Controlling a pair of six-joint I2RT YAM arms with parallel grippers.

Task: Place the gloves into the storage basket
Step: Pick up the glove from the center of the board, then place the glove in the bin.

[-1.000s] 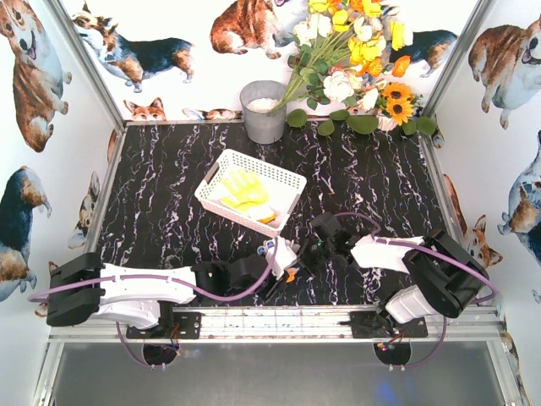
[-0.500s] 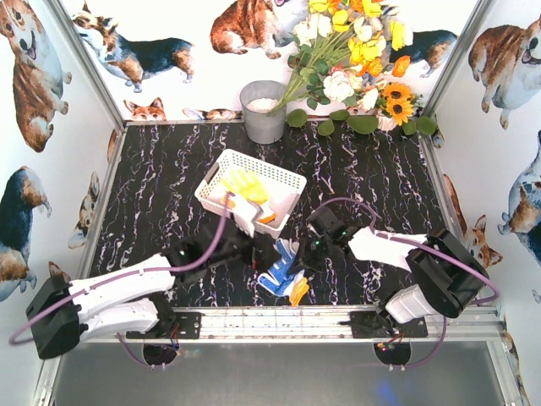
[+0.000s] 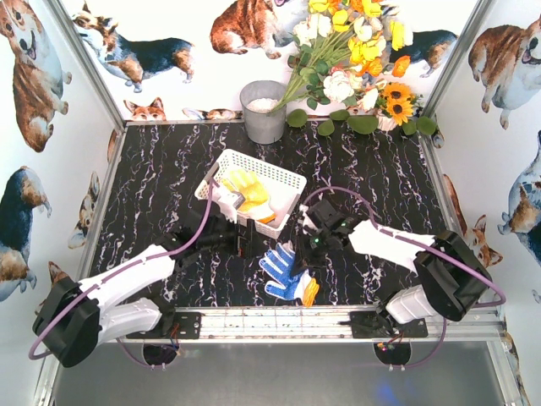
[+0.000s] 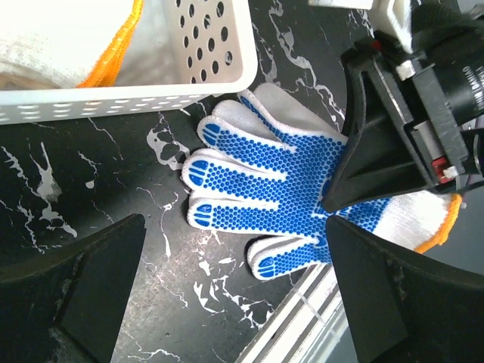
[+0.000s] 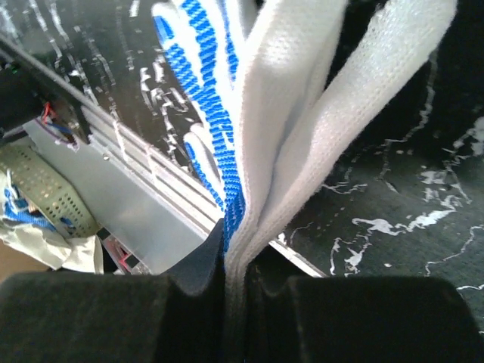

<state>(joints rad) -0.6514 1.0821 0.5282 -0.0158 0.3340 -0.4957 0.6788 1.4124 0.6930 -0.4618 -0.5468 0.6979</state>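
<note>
The white storage basket holds a yellow glove and a white glove with an orange cuff. The left wrist view shows that basket's lattice wall and the orange-cuffed glove inside. A white glove with a blue dotted palm spreads over the table just in front of the basket. My right gripper is shut on it, the knit pinched between the jaws. My left gripper hangs wide open over the blue-palm glove, holding nothing.
A round grey bucket and a bunch of flowers stand at the back. The metal front rail runs just below the blue-palm glove. The black marbled table is walled in by corgi-print panels.
My left gripper opened at the blue-palm glove by the front edge and drew back from it. My right gripper, still shut, shifted the blue-palm glove slightly.
</note>
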